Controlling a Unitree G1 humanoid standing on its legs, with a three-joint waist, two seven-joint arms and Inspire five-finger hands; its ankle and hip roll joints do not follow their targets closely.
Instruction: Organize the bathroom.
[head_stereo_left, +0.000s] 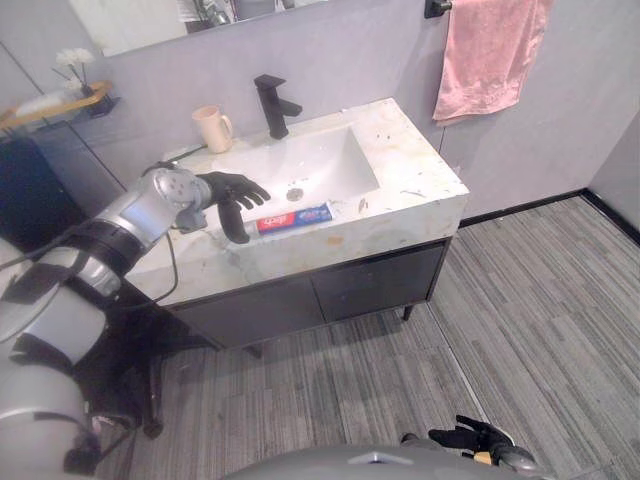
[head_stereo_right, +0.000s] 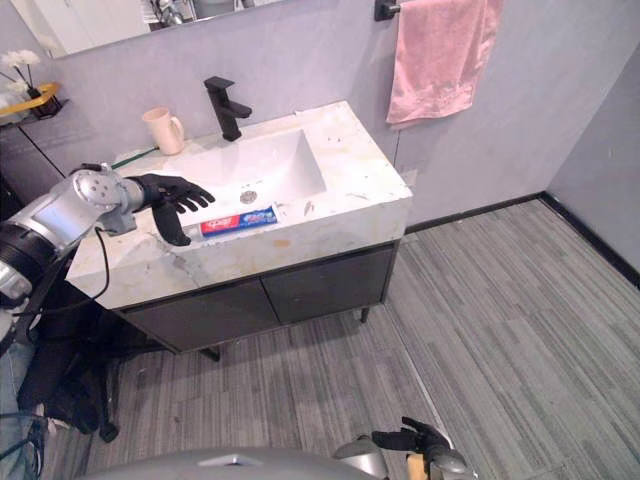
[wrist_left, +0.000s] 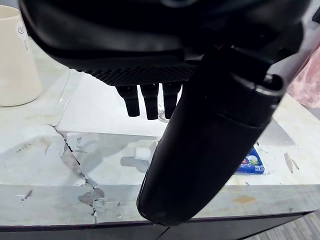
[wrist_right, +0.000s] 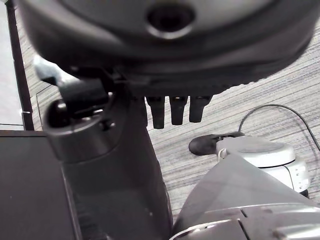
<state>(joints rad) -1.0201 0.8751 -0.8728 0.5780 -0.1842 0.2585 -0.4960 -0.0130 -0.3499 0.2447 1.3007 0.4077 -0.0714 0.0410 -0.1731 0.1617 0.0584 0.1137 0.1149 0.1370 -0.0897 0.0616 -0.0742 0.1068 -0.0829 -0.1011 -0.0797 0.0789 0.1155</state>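
A red, white and blue toothpaste tube (head_stereo_left: 293, 217) lies flat on the marble counter's front strip (head_stereo_left: 380, 215), just before the white basin (head_stereo_left: 300, 170); its cap end (wrist_left: 142, 152) and blue end (wrist_left: 252, 163) show in the left wrist view. My left hand (head_stereo_left: 232, 192) hovers open right at the tube's left end, fingers spread, thumb pointing down, holding nothing. A beige mug (head_stereo_left: 213, 128) stands at the counter's back left beside the black tap (head_stereo_left: 273, 104). My right hand (head_stereo_left: 470, 436) hangs low over the floor, fingers relaxed and empty.
A pink towel (head_stereo_left: 487, 52) hangs on a wall bar at the right. A wooden shelf (head_stereo_left: 55, 100) with a small flower vase sits on the wall at the left. Dark cabinet doors (head_stereo_left: 320, 290) close the vanity below; grey plank floor lies to the right.
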